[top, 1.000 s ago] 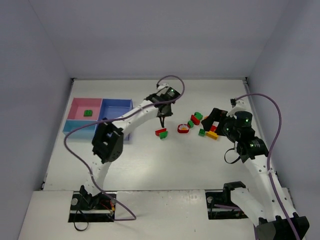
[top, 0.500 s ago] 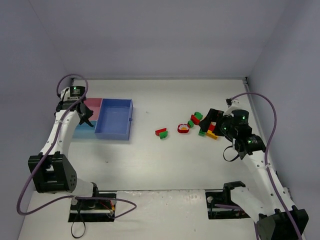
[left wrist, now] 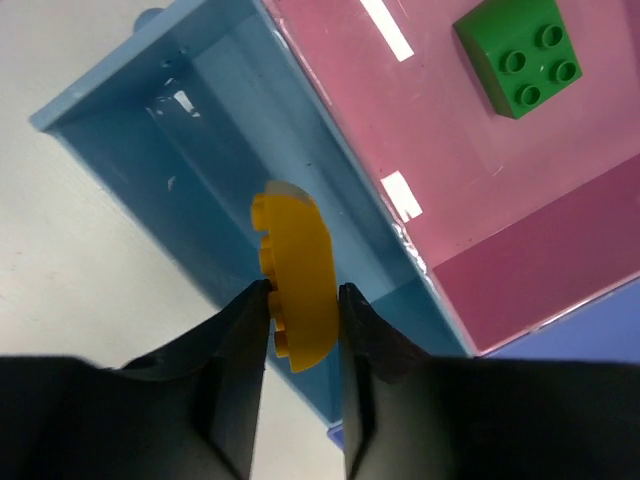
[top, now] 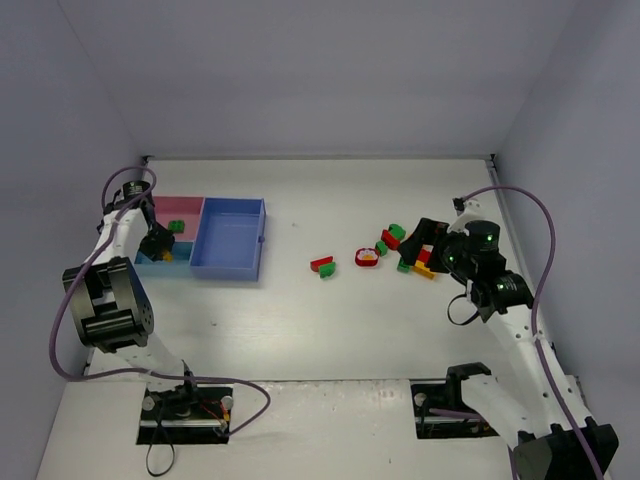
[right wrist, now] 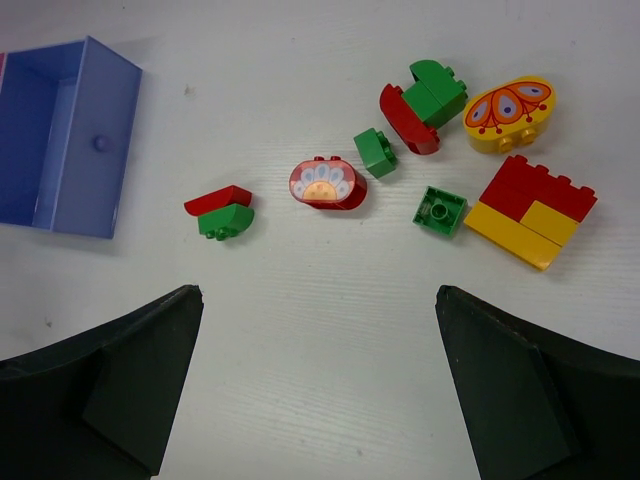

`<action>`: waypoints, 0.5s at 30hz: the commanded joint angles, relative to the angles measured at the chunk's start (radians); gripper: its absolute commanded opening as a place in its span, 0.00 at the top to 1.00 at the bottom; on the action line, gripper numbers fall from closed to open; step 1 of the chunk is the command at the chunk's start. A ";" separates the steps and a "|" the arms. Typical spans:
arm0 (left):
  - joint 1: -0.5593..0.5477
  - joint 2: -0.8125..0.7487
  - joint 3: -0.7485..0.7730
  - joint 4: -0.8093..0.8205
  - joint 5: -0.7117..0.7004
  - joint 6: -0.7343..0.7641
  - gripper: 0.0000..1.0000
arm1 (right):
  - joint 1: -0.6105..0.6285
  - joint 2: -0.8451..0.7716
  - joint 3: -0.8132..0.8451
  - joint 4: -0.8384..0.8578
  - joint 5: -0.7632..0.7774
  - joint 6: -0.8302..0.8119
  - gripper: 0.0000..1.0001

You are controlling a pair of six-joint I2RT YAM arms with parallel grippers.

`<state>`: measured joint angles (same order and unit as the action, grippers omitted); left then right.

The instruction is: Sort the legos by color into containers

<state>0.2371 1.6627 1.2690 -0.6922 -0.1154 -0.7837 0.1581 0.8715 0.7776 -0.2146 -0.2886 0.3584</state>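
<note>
Left gripper [left wrist: 303, 293] pinching a yellow lego [left wrist: 297, 265] mid-frame over the light-blue tray [left wrist: 150, 120], its lower edge hidden, right gripper [right wrist: 318, 292] spread wide, fingers cropped at bottom corners, loose legos [right wrist: 328, 183] above.

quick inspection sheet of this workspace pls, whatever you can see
surface: white table
job's things: blue container, pink container and light-blue container joined at left; green lego in the pink one; loose legos, red, green, yellow, right of centre
clutter: nothing seen
grippers: left gripper shut on yellow lego above the light-blue container; right gripper open over the loose legos
cables: purple cable looped along each arm
surroundings: plain grey walls on three sides
</note>
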 commanded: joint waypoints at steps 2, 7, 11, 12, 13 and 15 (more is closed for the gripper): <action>0.008 0.009 0.069 0.016 0.022 -0.054 0.66 | 0.006 -0.028 0.022 0.029 0.005 -0.016 0.00; 0.007 -0.014 0.063 0.013 0.019 -0.080 0.43 | 0.004 -0.031 0.020 0.026 0.014 -0.027 0.00; 0.007 -0.082 0.063 -0.010 0.014 -0.077 0.34 | 0.006 -0.028 0.023 0.027 0.019 -0.030 0.00; 0.005 -0.102 0.064 -0.013 0.017 -0.075 0.34 | 0.006 -0.026 0.025 0.026 0.019 -0.032 0.00; 0.004 -0.122 0.056 -0.016 0.026 -0.074 0.34 | 0.006 -0.026 0.029 0.026 0.019 -0.030 0.00; -0.030 -0.191 0.049 0.002 0.051 -0.040 0.34 | 0.006 -0.023 0.034 0.026 0.019 -0.032 0.00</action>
<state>0.2306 1.5967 1.2865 -0.7010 -0.0803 -0.8440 0.1581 0.8482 0.7776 -0.2184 -0.2798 0.3382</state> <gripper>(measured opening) 0.654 0.999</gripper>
